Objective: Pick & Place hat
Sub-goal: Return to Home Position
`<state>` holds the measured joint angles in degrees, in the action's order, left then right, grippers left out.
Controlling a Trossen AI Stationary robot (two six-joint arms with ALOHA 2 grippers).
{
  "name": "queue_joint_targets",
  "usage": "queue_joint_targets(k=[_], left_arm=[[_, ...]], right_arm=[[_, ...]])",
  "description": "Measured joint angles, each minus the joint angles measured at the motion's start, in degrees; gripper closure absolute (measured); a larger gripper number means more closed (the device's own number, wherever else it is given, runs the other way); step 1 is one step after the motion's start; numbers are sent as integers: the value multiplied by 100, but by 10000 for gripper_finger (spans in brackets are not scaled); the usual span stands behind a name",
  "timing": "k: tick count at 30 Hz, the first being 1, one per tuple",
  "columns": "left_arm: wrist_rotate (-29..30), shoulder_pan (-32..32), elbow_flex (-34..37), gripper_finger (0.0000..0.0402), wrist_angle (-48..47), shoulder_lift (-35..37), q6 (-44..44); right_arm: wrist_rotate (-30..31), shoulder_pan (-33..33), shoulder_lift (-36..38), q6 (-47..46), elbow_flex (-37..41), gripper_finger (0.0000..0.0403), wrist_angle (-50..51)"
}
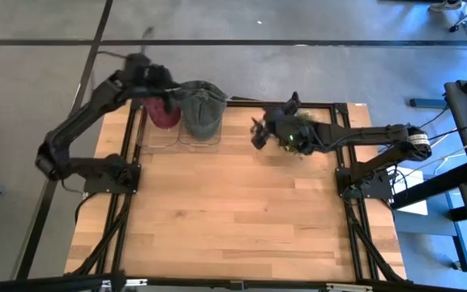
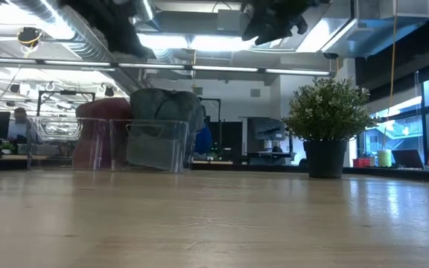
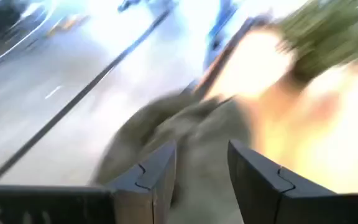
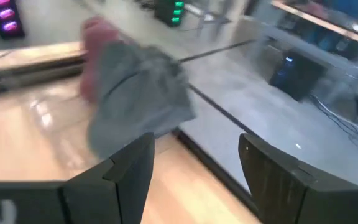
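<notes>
Two hats stand at the table's far edge, left of centre. The grey-green hat (image 1: 201,107) (image 2: 164,123) and the maroon hat (image 1: 163,113) (image 2: 101,132) each sit in a clear plastic holder (image 2: 155,149). My left gripper (image 1: 169,89) (image 3: 201,180) is open and hovers above the two hats; its blurred wrist view shows the grey-green hat (image 3: 185,124) just beyond its fingers. My right gripper (image 1: 258,134) (image 4: 197,180) is open and empty. It is raised above the table right of the hats and points at the grey-green hat (image 4: 138,93) and the maroon hat (image 4: 95,43).
A potted plant (image 1: 302,130) (image 2: 326,119) stands at the far edge under my right arm. The clear holders (image 1: 177,136) reach a little toward the near side. The wooden table top (image 1: 233,211) spreads out toward the near edge. Beyond the table lies the room floor.
</notes>
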<state>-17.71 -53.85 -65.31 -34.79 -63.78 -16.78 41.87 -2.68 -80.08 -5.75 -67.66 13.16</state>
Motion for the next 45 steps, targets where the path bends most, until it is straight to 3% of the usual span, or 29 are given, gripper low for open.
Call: queue_joint_targets(k=[2, 4, 11, 17, 20, 24, 31, 37, 45], left_arm=[[-885, -109, 294, 261, 268, 471, 301], [-1380, -64, 748, 262, 741, 925, 692], [-1301, 633, 2512, 263, 2420, 2541, 1863], [-1382, 1044, 3133, 261, 2718, 3312, 2254], [-1643, 1248, 3294, 261, 2717, 3570, 2490], [-1680, 1654, 3743, 260, 2902, 4171, 2944], [-1346, 2320, 5104, 262, 3868, 5152, 3250], [-1134, 2362, 5609, 261, 4015, 5675, 3461], [-1030, 2359, 6155, 261, 4323, 6198, 3558]], right_arm=[[-215, 194, 136, 47, 268, 169, 30], [-721, 363, 321, -25, 626, 169, -25], [-3432, 507, 1779, -269, 2209, 169, -1262], [-3695, 452, 2985, -745, 2867, 169, -1081], [-4652, 496, 3462, -314, 3291, 169, -1095], [-5564, 510, 4088, -768, 4260, 169, -2238], [-6190, 588, 4725, -897, 5893, 169, -4620], [-6436, 400, 5280, -1382, 6707, 169, -5102], [-6740, 170, 5684, -1257, 6717, 169, -5082]])
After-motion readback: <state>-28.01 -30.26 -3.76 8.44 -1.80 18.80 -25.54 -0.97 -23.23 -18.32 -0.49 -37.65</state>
